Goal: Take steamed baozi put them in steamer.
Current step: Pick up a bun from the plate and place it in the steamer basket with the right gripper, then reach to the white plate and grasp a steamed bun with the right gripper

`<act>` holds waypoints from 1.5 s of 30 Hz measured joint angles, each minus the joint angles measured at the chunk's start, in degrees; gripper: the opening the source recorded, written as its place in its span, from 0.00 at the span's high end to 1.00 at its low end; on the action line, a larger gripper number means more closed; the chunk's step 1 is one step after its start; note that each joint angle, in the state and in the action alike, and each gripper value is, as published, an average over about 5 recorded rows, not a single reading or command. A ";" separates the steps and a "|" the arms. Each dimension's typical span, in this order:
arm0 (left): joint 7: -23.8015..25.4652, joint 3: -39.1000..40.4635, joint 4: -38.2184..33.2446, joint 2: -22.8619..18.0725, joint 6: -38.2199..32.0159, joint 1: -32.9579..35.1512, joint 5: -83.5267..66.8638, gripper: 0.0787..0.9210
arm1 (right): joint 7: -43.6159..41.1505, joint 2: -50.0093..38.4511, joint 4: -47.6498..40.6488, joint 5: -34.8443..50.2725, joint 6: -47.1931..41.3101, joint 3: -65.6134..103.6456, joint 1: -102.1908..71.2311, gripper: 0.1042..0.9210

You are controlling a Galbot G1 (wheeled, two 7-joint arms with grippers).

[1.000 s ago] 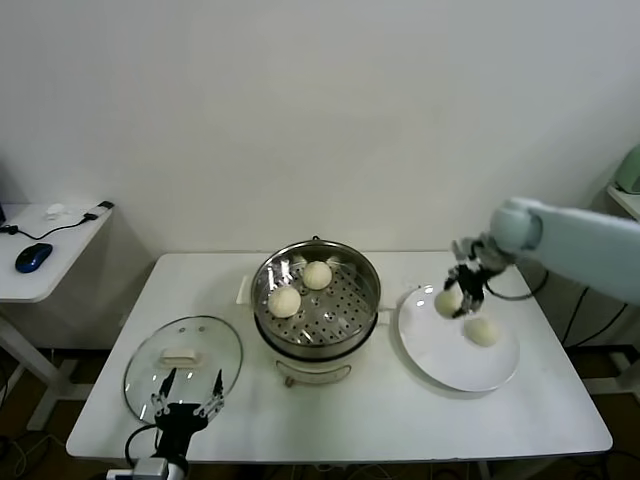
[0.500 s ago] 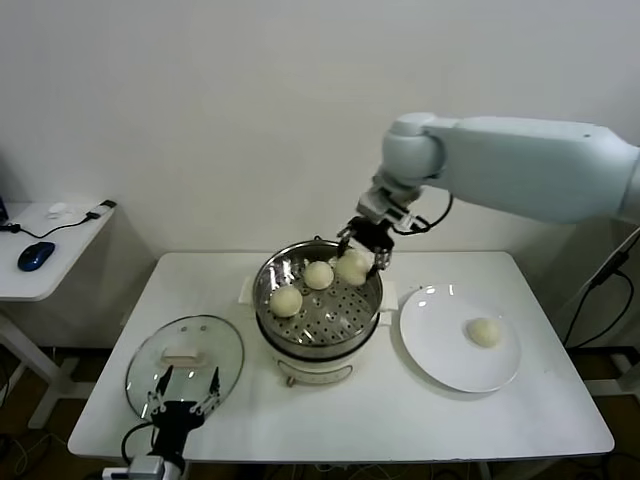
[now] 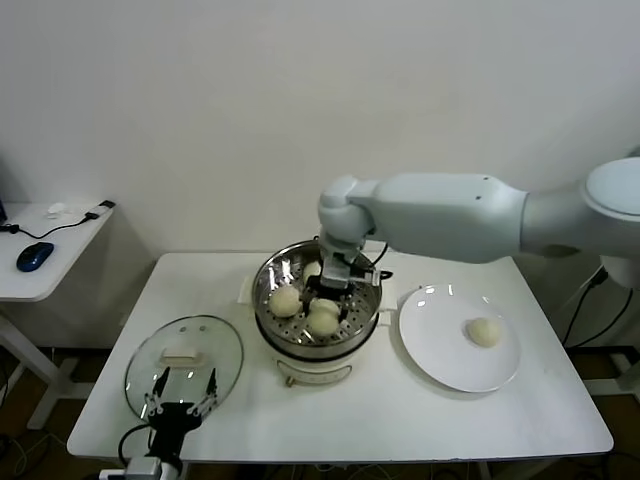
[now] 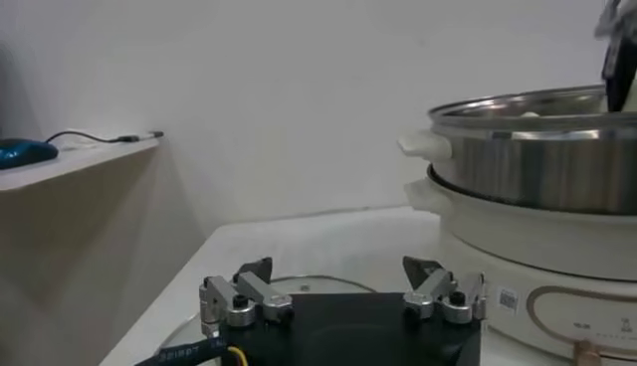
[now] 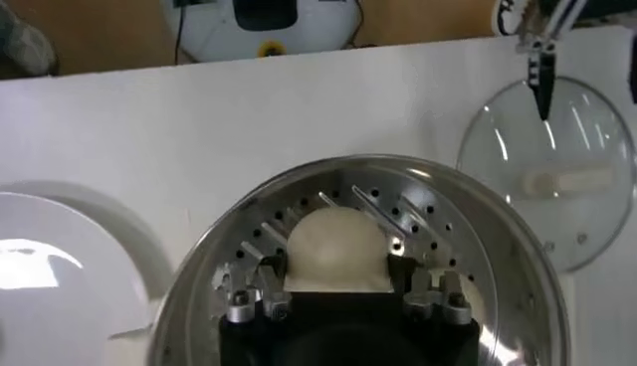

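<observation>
now three baozi (image 3: 286, 300) in steamer (image 3: 366, 318) — one on plate (image 3: 440, 350)

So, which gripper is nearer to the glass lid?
Left. The left gripper hovers open at the glass lid's near edge; the right gripper holds a bun in the steamer.

Even bright indoor light, soft shadows; glare on steamer (image 3: 316, 300) rim and plate (image 3: 459, 338); left wrist foreground blurry.
</observation>
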 measured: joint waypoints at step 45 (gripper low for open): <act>0.14 0.64 -0.88 -0.05 0.14 0.98 0.67 0.12 | -3.66 -33.00 -11.72 15.33 -22.60 -6.28 2.05 0.12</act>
